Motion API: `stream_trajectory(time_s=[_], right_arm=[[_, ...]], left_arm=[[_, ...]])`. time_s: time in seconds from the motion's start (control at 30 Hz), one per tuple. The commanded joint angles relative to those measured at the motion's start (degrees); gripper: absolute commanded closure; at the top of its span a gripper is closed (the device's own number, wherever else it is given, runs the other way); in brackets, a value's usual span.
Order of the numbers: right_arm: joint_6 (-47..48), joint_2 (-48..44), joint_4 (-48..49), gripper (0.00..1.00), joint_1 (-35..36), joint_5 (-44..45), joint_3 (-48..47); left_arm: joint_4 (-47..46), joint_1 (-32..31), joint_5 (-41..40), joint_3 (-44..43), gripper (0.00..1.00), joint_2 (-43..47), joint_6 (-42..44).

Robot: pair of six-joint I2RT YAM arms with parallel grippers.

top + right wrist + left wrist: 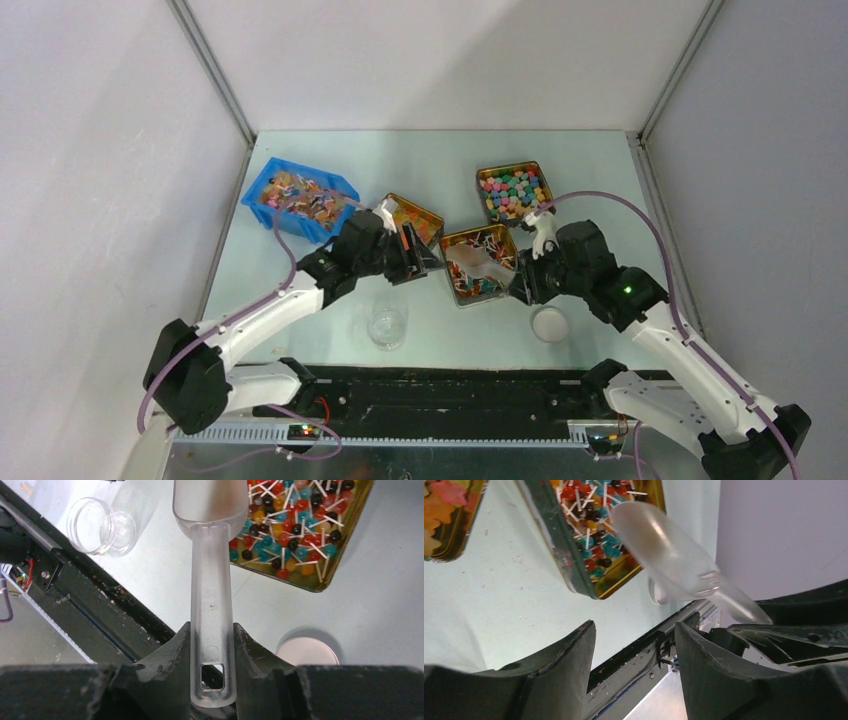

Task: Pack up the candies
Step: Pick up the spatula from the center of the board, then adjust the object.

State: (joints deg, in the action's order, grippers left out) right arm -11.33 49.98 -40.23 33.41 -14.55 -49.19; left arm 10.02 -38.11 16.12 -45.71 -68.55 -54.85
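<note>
The candies (476,288), small lollipops with red, teal, orange and dark heads on white sticks, fill a gold tin (449,268) at mid-table. My right gripper (516,281) is shut on the handle of a frosted clear scoop (212,595), whose bowl hangs over the candies (295,525) in the tin (320,587). In the left wrist view the scoop (669,550) reaches over the same candies (591,540). My left gripper (420,258) is just left of the tin, and its fingers (574,652) stand open around nothing.
A clear jar (387,327) stands at the near edge, its white lid (550,323) to the right. A tin of orange gummies (418,218), a tin of coloured cubes (513,192) and a blue bin (300,200) of sweets sit farther back.
</note>
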Motion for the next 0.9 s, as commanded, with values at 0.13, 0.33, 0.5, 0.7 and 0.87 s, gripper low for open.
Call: stream_trajectory(time_s=[0.13, 0.33, 0.5, 0.7, 0.87], right_arm=[[1.2, 0.22, -2.83, 1.0, -4.99, 1.72, -3.15], [-0.58, 4.42, -6.76, 1.0, -7.29, 0.76, -7.72], [-2.81, 7.51, -10.55, 1.0, -8.47, 0.53, -11.9], [-4.46, 12.83, -17.5, 1.0, -8.97, 0.23, -16.96], [-4.67, 14.83, -21.36, 1.0, -9.0, 0.1, -18.7]], left_arm=[[3.48, 0.93, -0.01, -4.23, 0.4, -8.01, 1.58], [9.5, 0.67, -1.26, -12.77, 0.45, -20.1, 4.9], [13.88, 0.64, -1.43, -19.31, 0.52, -28.06, 5.93], [15.27, 0.52, -1.44, -22.67, 0.61, -34.21, 6.39], [15.81, 0.28, -1.42, -23.09, 0.72, -36.76, 6.75]])
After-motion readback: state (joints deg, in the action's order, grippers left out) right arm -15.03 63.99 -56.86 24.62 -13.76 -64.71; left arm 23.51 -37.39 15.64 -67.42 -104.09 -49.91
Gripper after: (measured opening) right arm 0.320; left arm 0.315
